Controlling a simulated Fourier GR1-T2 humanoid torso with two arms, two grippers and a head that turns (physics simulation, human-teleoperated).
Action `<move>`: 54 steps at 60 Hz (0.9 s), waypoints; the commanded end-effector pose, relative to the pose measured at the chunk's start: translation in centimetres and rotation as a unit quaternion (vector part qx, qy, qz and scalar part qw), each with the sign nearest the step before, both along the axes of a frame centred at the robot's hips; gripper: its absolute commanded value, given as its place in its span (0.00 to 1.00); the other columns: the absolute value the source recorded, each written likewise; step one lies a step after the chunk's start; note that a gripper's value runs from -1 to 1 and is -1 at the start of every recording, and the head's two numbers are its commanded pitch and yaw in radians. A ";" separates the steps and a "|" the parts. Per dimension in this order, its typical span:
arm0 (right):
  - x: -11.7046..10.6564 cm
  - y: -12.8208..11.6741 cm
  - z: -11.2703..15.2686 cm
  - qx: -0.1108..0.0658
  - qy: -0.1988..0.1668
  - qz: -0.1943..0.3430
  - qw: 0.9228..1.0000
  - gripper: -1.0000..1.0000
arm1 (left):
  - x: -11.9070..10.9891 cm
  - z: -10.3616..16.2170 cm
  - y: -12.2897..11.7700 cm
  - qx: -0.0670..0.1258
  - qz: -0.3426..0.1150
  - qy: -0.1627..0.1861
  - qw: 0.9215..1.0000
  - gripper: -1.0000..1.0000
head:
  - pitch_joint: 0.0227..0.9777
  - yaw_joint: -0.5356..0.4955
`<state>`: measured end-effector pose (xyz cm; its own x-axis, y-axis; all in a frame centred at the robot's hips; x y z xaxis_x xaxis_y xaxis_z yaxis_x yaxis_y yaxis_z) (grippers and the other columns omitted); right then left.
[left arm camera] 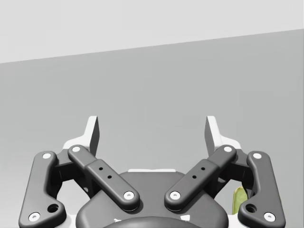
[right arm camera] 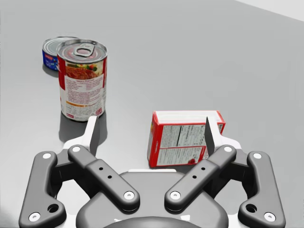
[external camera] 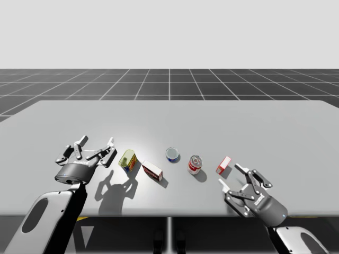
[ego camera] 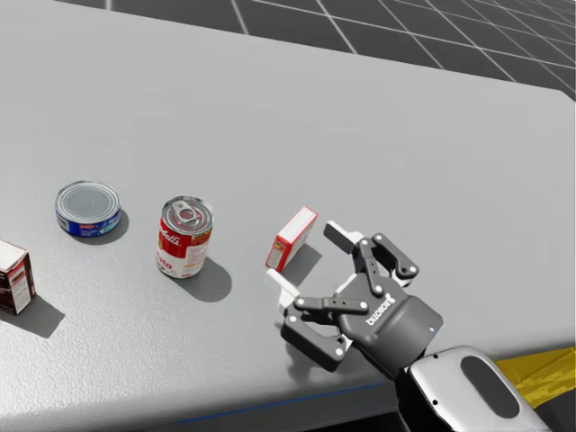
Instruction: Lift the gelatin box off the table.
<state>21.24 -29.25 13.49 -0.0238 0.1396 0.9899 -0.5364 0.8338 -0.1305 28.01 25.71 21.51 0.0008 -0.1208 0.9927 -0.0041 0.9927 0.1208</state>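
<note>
Dark-grey and white-tipped, the robot's right gripper (external camera: 231, 175) (ego camera: 310, 258) (right arm camera: 151, 130) stands spread wide and holds nothing. It hovers low over the near right part of the grey table (external camera: 212, 121), with the small red-and-white gelatin box (external camera: 224, 164) (ego camera: 291, 238) (right arm camera: 183, 137) just ahead of its fingertips. The box rests on the table on a long narrow side, its broad printed face turned toward the gripper. In the right wrist view its long axis runs crosswise to the fingers. One finger crosses in front of the box's far end there, so whether it touches is hard to tell.

The left gripper (external camera: 97, 144) (left arm camera: 152, 130) is likewise wide open and empty, raised over the table's left side. A sliver of a yellow-green can standing upright peeks past its linkage. Between the arms stand a dark red box (external camera: 152, 170) (ego camera: 13, 276), cut off at the head view's edge, a flat blue tin (external camera: 172, 154) (ego camera: 87, 208) (right arm camera: 51, 52), and an upright red-and-white soup can (external camera: 195, 164) (ego camera: 184, 237) (right arm camera: 81, 78).
</note>
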 end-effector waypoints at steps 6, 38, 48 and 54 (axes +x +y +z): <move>2.5 -0.7 -1.8 -0.012 0.006 -0.017 1.000 0.00 | 0.0 0.0 0.0 0.001 0.000 -0.001 1.000 0.00 | 0.86 0.13; 6.5 0.1 -3.2 -0.029 0.046 -0.011 0.998 0.00 | -0.2 0.2 0.0 0.002 -0.002 -0.006 1.000 0.00 | 0.86 0.14; 6.4 0.2 -3.6 -0.040 0.051 -0.002 0.998 0.00 | -0.2 0.1 -0.1 0.003 -0.002 -0.006 1.000 0.00 | 0.84 0.14; 6.2 0.0 -3.8 -0.045 0.049 -0.020 0.998 0.97 | -0.2 0.1 -0.1 0.005 -0.003 -0.006 1.000 0.00 | 0.80 0.14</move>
